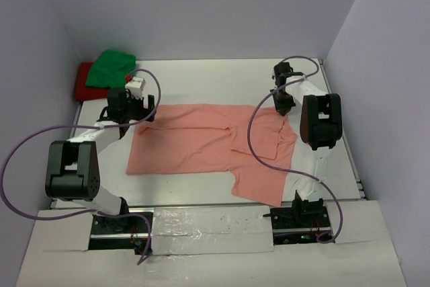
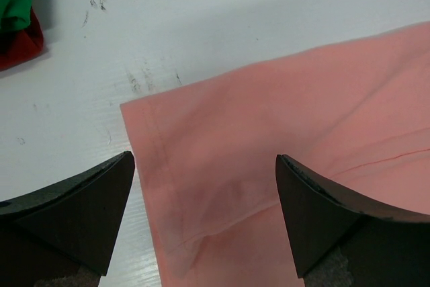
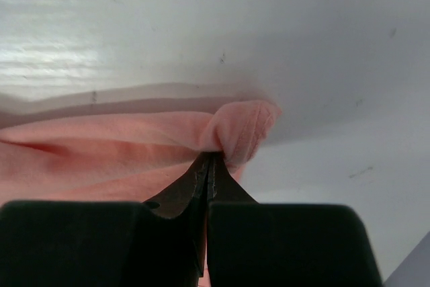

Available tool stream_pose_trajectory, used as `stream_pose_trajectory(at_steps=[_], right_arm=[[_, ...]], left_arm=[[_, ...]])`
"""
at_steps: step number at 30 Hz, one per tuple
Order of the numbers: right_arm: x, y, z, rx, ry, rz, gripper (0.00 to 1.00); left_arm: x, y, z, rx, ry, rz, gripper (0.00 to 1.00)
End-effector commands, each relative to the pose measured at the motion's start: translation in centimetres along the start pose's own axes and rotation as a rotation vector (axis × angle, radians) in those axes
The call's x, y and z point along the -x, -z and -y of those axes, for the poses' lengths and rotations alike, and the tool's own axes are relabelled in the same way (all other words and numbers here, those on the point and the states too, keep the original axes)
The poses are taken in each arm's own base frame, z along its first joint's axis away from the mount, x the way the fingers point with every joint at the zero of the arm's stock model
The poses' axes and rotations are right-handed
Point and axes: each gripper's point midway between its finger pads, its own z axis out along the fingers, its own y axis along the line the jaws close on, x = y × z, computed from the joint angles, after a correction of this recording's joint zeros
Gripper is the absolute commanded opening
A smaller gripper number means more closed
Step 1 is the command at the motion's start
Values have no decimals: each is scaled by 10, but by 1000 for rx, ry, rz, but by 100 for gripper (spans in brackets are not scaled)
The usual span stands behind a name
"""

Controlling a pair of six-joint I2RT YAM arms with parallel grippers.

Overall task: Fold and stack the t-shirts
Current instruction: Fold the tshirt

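Right wrist view puts the right pincer (image 3: pixel 209 156) at the centre, its two black fingers pressed flat together on a small bunched fold of the salmon-pink soft cotton t-shirt (image 3: pixel 101 146). The pinched cloth curls up just past the tips, and the stitched edge runs away to the left above a soft shadow on the white surface (image 3: pixel 201 25). In the top external view this grip sits at the far right edge of the garment, where the cloth is doubled over on itself. The left pincer (image 2: pixel 203 159) stands wide, holding nothing. In its own wrist view its dark fingers frame a hemmed corner of the same pink shirt, which lies flat on the surface below them. Whether the tips touch the cloth cannot be told. From above, that corner is the far left one. The shirt lies spread sideways across the middle of the surface between the two arms, mostly flat, with one lobe of cloth reaching toward the near right. At the far left corner of the surface, well apart from the pink shirt, the crumpled bright green cotton t-shirt (image 1: pixel 113 66) rests on top of the red cotton t-shirt (image 1: pixel 84 84).
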Motion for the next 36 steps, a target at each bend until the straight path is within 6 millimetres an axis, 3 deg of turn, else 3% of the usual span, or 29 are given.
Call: stream_pose_trajectory(at_steps=[1,7,8,16,19,22,23,24,25,28,29,34,36], right_arm=[[10,25,26,-93,-27,86,0],[13,34,55,-183,-55,159,0],[23,41,56,-179,-63,212,0],[60,73,15,60,-65,410,0],[61,93,-9,201,26,416,0],[45,128,-37,390,109,433,9],[39,151,-45,446,127,459,27],[32,159,-49,464,142,460,38],[26,174,-49,463,166,479,43],[3,184,-51,445,176,461,45],[-2,198,-49,439,180,488,45],[-32,213,-51,447,177,476,45],[-46,211,-53,460,166,431,45]], left_arm=[[17,8,1,2,1,56,95],[16,19,4,-6,-13,67,95],[21,22,6,-17,-16,82,96],[23,15,27,-150,-20,73,96],[19,18,46,-269,-49,38,95],[7,29,45,-283,-64,-45,94],[6,36,44,-282,-78,-57,94],[-7,44,41,-279,-89,-104,95],[-3,53,26,-218,-94,-92,95],[-17,76,3,-148,-106,-128,96],[-25,80,-5,-114,-103,-144,96],[-36,90,-41,41,-104,-149,97],[-46,91,-46,47,-105,-167,97]])
